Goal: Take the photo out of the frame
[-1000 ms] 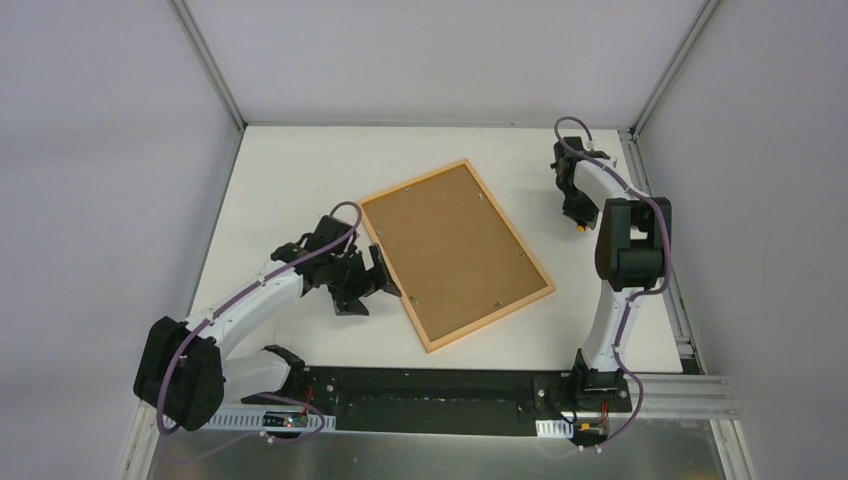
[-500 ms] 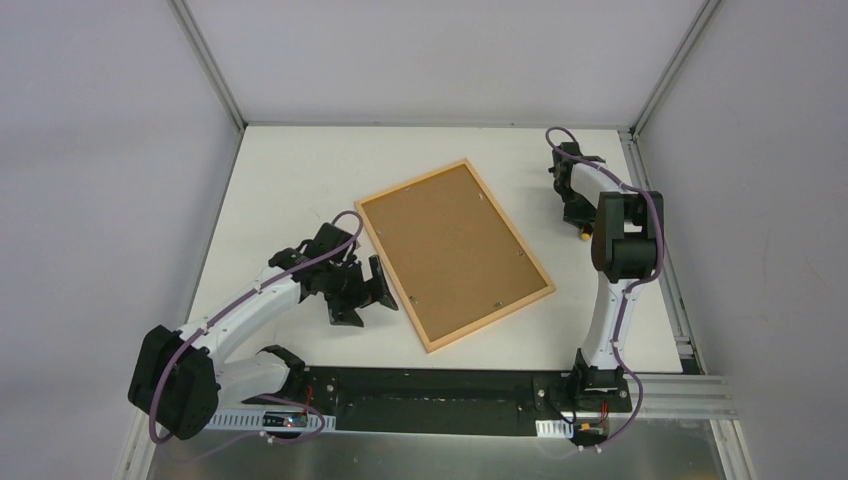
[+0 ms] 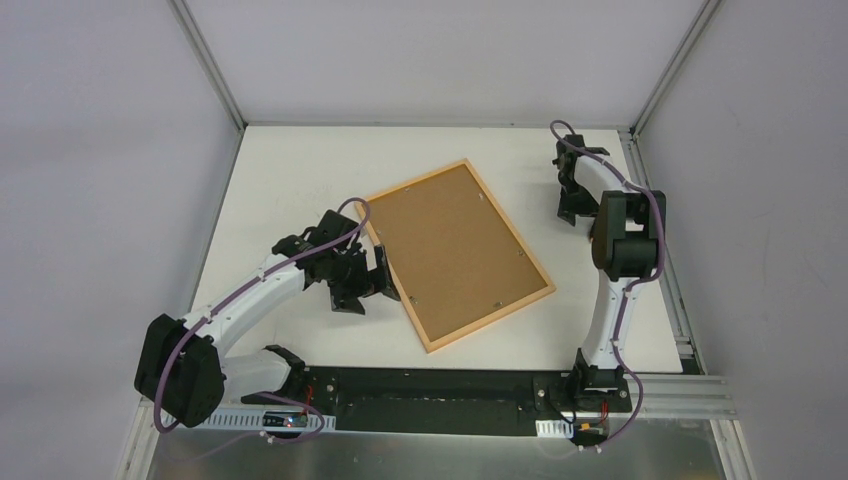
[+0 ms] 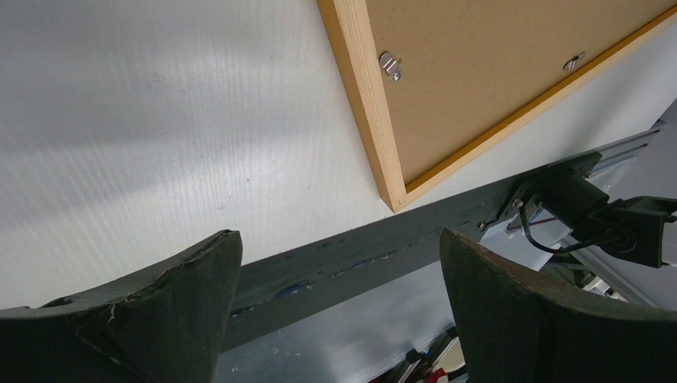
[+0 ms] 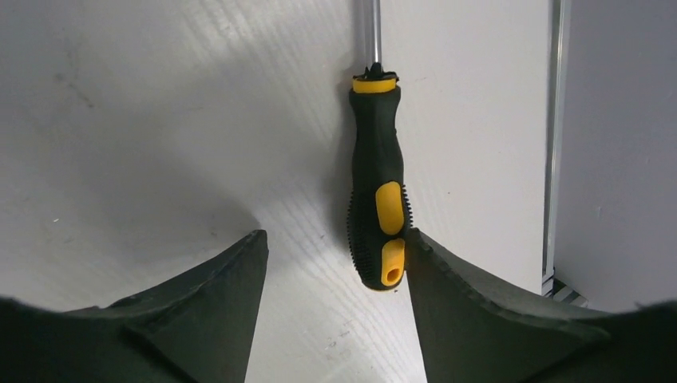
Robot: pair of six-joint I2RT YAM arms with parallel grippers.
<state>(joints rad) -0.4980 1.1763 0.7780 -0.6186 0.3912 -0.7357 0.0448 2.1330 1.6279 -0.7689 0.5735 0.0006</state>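
As left jaws return beside frame (image 4: 366,104), both open, empty, right jaws straddling screwdriver (image 5: 377,183)

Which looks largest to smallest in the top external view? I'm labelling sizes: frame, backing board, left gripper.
1. frame, only slightly larger than the board it encloses
2. backing board
3. left gripper, clearly smallest
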